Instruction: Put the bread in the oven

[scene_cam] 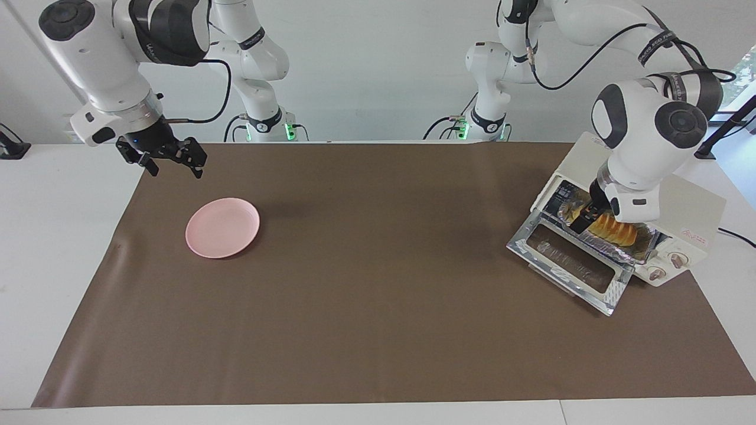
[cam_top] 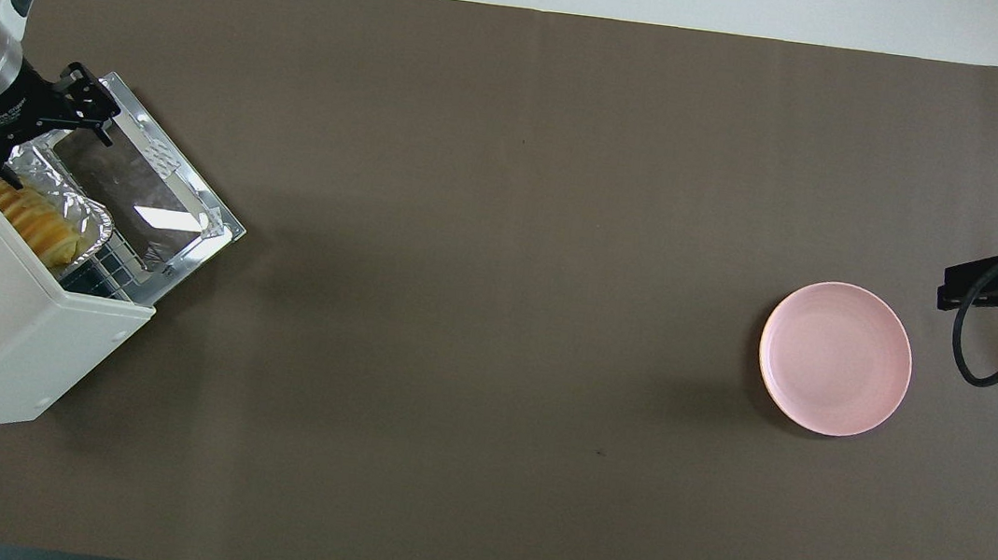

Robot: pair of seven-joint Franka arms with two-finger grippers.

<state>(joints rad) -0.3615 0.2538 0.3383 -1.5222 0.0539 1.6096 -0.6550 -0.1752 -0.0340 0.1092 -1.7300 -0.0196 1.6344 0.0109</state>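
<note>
A pink plate [scene_cam: 222, 227] sits on the brown mat [scene_cam: 378, 330], toward the right arm's end

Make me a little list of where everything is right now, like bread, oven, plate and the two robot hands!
bread: golden ridged loaf in a crinkled silver foil tray, in the oven's mouth
oven: cream-white boxy toaster oven, at the left arm's end of the table, glass door folded down open
plate: round pink plate, nothing on it, toward the right arm's end
left gripper: open, over the tray's end, holding nothing
right gripper: open, waiting in the air near the plate
mat: brown sheet covering the table
</note>
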